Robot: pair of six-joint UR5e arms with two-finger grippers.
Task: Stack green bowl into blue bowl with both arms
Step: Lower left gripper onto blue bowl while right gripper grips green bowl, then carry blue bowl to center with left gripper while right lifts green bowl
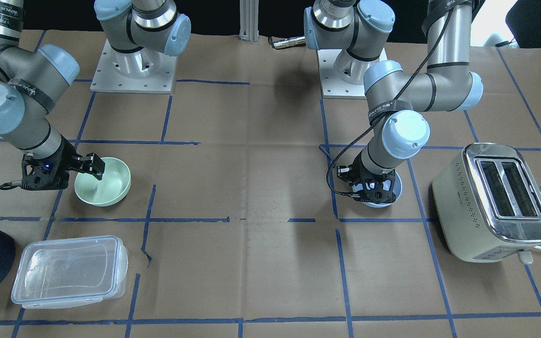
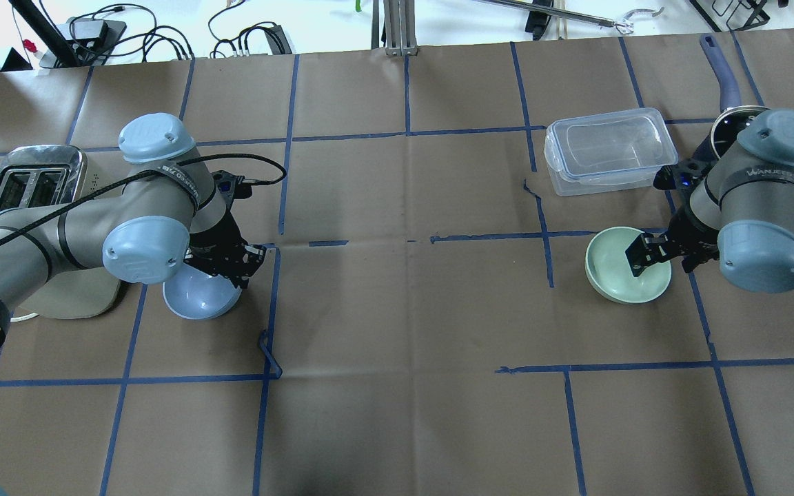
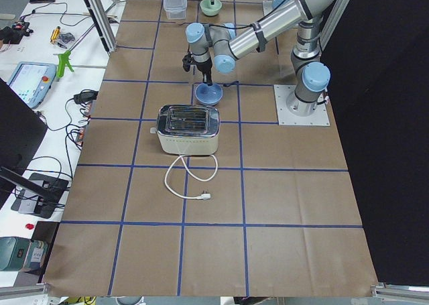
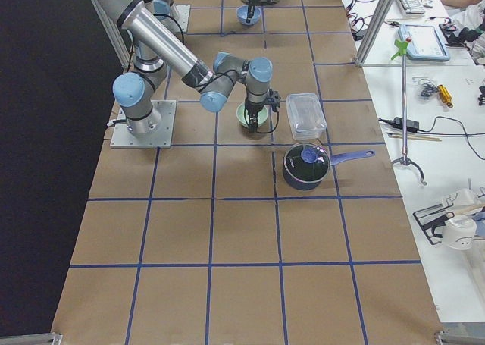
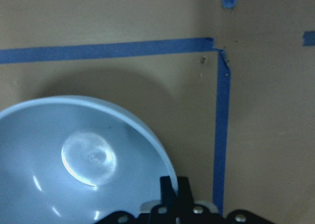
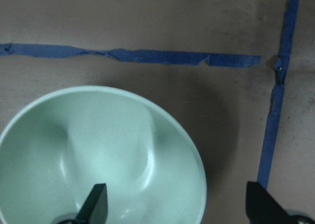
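Note:
The pale green bowl [image 2: 617,275] sits upright on the table at the right of the overhead view. My right gripper [image 2: 647,253] is open. One finger [image 6: 96,204] is inside the green bowl [image 6: 98,150] and the other finger [image 6: 266,209] is outside its rim. The light blue bowl [image 2: 198,297] is at the left by the toaster. My left gripper [image 5: 174,187] is shut on the rim of the blue bowl [image 5: 74,160]. In the front-facing view the left gripper [image 1: 377,188] hides most of the blue bowl [image 1: 374,203]. I cannot tell if that bowl is lifted.
A cream and chrome toaster [image 2: 25,182] stands just behind the left arm, its cord trailing on the table. A clear blue-rimmed container [image 2: 607,148] and a dark pot [image 2: 728,127] lie beyond the green bowl. Brown paper with blue tape lines [image 2: 404,241] lies between the bowls.

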